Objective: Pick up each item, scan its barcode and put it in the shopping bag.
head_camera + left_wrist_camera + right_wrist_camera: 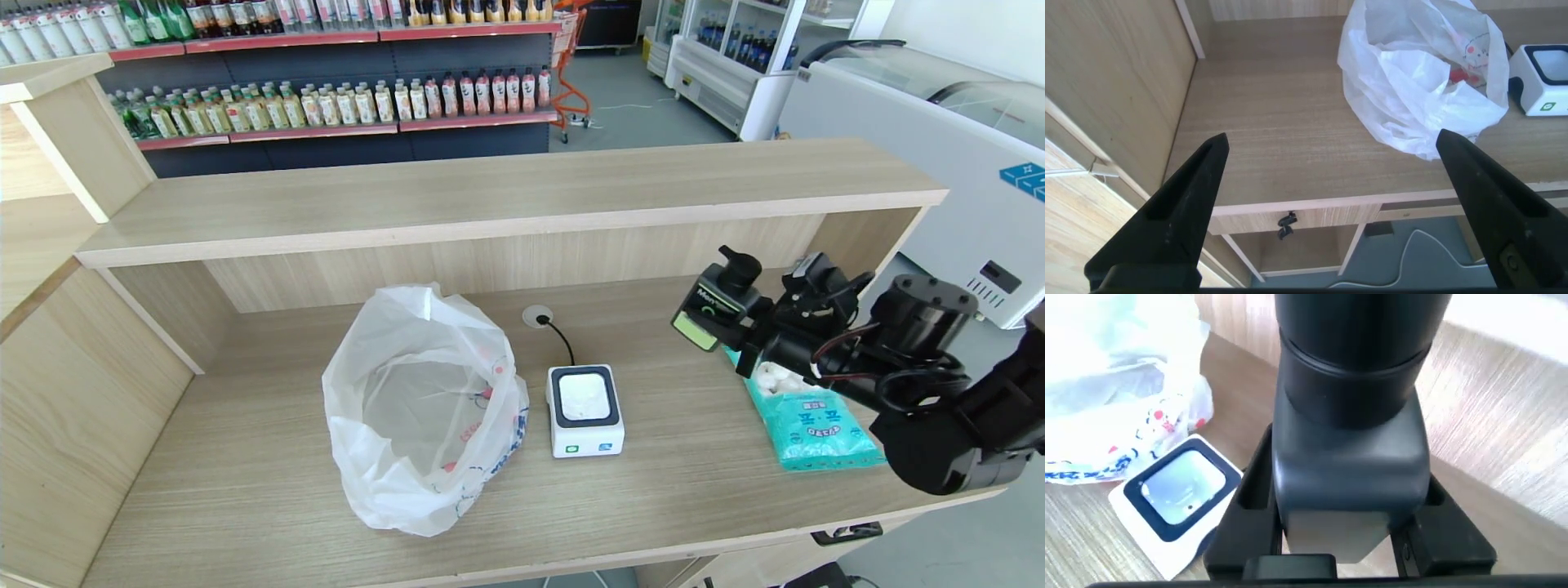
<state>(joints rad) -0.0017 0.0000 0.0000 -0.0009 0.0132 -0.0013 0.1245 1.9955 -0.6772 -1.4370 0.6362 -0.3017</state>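
My right gripper [758,317] is shut on a black bottle [712,309] with a pale green label, held tilted above the right part of the counter. In the right wrist view the bottle [1351,416] stands between the black fingers [1241,535], over and to the side of the white barcode scanner [1176,494]. That scanner [584,408] sits mid-counter beside the open white shopping bag [424,408]. A teal pack [816,425] lies under my right arm. My left gripper [1331,139] hangs open and empty off the counter's front left, with the bag [1421,73] beyond it.
A raised wooden ledge [506,196] runs along the back of the counter and a side wall [73,392] closes the left. The scanner's cable runs to a grommet hole [537,315]. A drawer handle [1285,224] shows under the front edge.
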